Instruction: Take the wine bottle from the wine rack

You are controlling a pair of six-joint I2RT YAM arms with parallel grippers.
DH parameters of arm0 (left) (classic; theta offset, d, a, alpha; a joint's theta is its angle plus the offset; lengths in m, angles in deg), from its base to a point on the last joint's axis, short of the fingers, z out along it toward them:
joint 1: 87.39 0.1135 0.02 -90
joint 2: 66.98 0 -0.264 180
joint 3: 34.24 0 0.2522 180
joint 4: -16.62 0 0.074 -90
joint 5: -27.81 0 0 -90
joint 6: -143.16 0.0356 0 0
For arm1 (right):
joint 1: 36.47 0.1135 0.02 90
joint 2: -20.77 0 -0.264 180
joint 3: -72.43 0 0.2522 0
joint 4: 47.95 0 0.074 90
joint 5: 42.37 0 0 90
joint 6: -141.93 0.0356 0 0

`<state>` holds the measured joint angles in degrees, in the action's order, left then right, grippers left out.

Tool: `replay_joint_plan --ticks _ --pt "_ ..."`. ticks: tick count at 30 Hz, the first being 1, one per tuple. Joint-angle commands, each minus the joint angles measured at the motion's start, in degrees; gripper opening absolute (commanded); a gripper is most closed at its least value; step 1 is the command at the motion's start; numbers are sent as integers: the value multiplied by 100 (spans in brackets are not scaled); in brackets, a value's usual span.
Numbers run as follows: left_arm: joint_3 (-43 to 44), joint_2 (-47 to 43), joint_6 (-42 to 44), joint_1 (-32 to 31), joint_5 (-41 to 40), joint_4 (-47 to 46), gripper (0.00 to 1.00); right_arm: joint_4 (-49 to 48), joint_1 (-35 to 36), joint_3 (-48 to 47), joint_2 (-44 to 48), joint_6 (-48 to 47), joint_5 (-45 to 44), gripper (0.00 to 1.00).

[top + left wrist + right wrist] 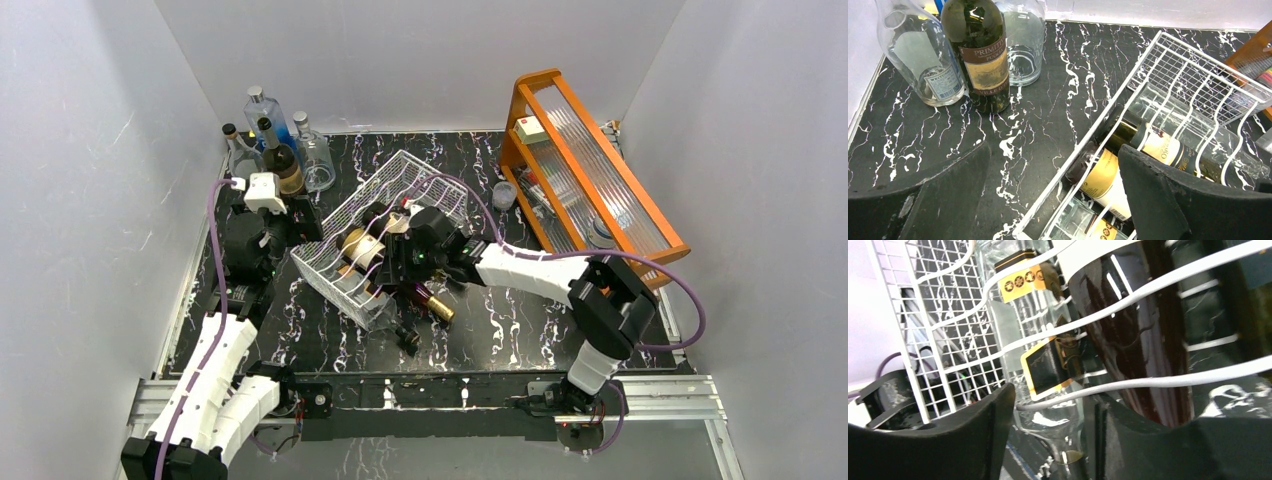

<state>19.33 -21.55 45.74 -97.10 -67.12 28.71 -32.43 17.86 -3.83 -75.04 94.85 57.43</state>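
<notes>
Black white-veined tabletop [520,322] under wine rack [398,178], white walls [400,60] around

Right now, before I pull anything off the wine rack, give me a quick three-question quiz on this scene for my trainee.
1. True or false: the wine rack holds nothing.
2. Where is the dark wine bottle with the brown label? A) upright on the table at its far left corner, beside the clear bottles; B) lying in the rack; C) at the table's near edge.
3. Fill in: the left gripper has its jaws ____.

Key: 1 false, labelled bottles lie in its cradles; 2 A; 3 open.
</notes>
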Motion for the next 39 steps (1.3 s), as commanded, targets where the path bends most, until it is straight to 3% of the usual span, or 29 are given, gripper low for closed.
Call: replay_joint_plan --ticks 1,8,18,25,29,34,39 --pt "106 -18 85 -57 11 -61 98 -40 -212 -203 281 -629 -328 68" --pt "119 -2 91 -62 113 -53 98 565 -212 488 1341 -924 -409 90" --pt "144 54 78 -79 180 -19 98 31 309 1518 1987 -769 -220 93" --pt "140 94 98 -91 149 -9 98 -735 693 1751 1456 -537 -207 91" --pt "136 93 108 -97 143 -9 98 -972 945 1717 1112 -603 -616 90" --pt "134 79 133 -116 143 -9 98 -1077 1176 1628 735 -806 -1274 78" --pt "126 80 142 -133 148 -9 98 -1493 1283 1693 418 -927 -1363 71"
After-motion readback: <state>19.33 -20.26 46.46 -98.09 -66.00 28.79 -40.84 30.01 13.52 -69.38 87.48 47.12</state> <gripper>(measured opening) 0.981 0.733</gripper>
